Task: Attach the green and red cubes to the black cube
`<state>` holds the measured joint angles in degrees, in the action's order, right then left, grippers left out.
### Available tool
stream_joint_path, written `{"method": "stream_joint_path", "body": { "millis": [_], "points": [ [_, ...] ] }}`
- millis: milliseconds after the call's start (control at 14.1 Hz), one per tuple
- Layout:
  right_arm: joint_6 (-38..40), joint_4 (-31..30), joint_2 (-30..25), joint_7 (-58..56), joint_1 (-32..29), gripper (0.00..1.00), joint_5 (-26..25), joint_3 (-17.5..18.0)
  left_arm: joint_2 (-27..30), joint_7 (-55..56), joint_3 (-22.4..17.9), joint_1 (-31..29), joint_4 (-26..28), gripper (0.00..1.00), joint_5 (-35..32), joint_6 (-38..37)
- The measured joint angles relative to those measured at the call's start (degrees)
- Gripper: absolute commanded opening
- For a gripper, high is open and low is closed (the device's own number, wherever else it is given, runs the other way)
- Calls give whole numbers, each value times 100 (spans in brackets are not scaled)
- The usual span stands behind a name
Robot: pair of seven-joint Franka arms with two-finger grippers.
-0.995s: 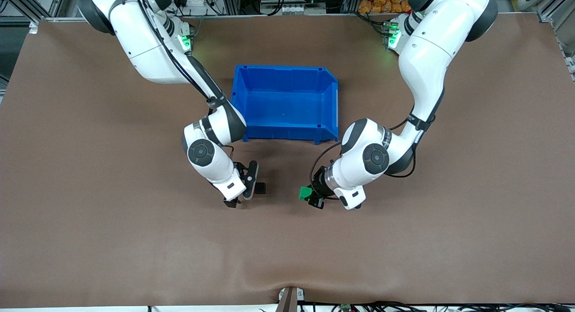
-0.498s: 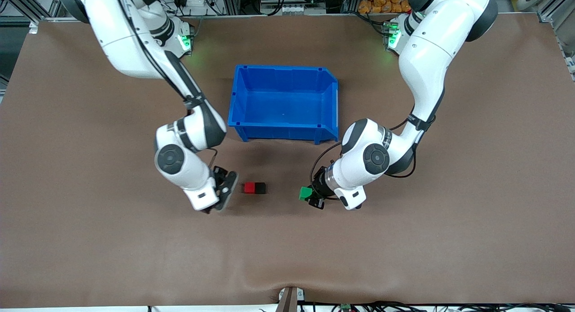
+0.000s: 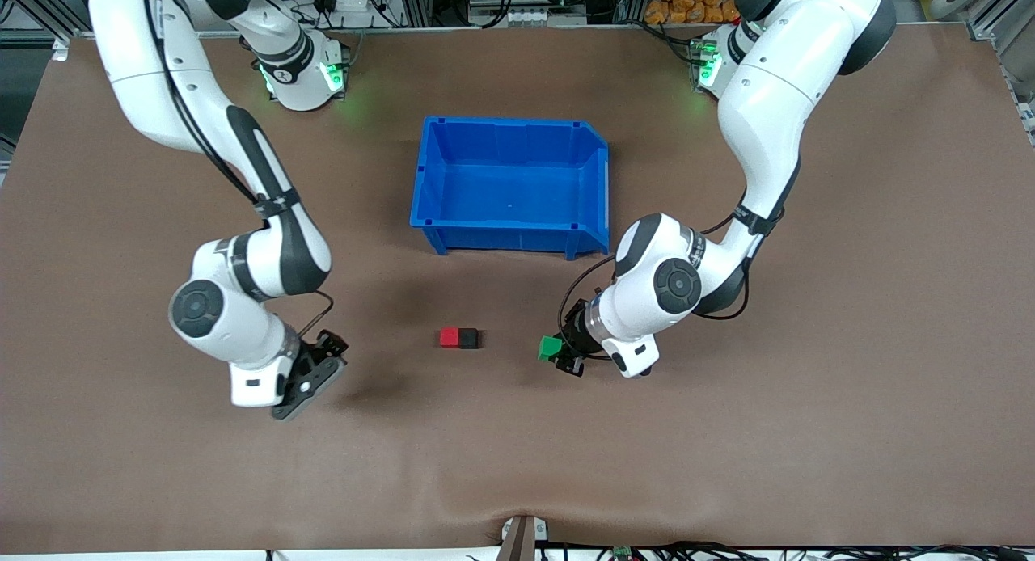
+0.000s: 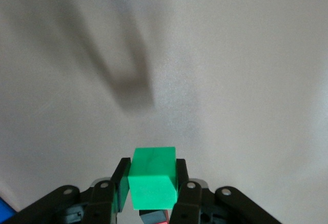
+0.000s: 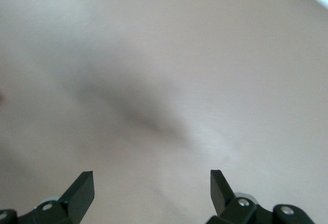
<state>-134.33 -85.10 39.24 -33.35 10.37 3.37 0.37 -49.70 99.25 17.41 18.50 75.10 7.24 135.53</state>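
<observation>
- We are holding the green cube [image 3: 550, 347] clamped in the left pincer [image 3: 564, 352], low over the worktop [image 3: 808, 432] toward the left arm's end; the wrist view shows its fingers [image 4: 121, 183] pressed against both sides of the green cube [image 4: 151, 178].
- We are seeing the red cube [image 3: 449, 338] and the black cube [image 3: 468, 338] sitting on the worktop touching side by side, nearer the front camera than the blue bin [image 3: 594, 201], with the black one facing the green cube and a clear gap between them.
- The main risk, we judge, is pushing rather than joining: if the green cube is arriving off-line or tilted, it could shove the loose red-black pair along the worktop, since nothing is bracing that pair.
- A second risk is a skewed face: the green cube is looking slightly turned in the pincer, though the front view is too small for us to be sure, and a corner meeting the black cube first could twist the pair apart.
- The left arm is bending sharply at the elbow, wrist low and pincer pointing mostly straight down.
- The right arm is moving away: its pincer [image 3: 311, 379] is hanging spread and empty over bare worktop toward the right arm's end, well apart from the cubes, its fingertips [image 5: 82, 188] wide apart.
</observation>
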Motion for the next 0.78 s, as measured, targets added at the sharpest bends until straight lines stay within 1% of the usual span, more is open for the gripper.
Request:
{"method": "stream_joint_path", "body": {
  "millis": [142, 213, 427, 569, 782],
  "points": [
    [54, 113, -230, 175, -47, 100, 0, -96, -3, 0, 0, 1, 0, 0, 0, 0],
    [204, 127, -387, 212, -82, 100, 0, -121, -5, 0, 0, 2, 0, 0, 0, 0],
    [974, 132, -865, 351, -201, 100, 4, -144, -12, 0, 0, 7, 1, 0, 0, -1],
    [1538, 130, -1161, 615, -231, 100, 4, -149, -21, 0, 1, 11, 1, 0, 0, -1],
    [2177, 131, -1544, 994, -241, 100, 1, -158, -31, 0, 1, 13, 2, 0, 0, -2]
  ]
}}
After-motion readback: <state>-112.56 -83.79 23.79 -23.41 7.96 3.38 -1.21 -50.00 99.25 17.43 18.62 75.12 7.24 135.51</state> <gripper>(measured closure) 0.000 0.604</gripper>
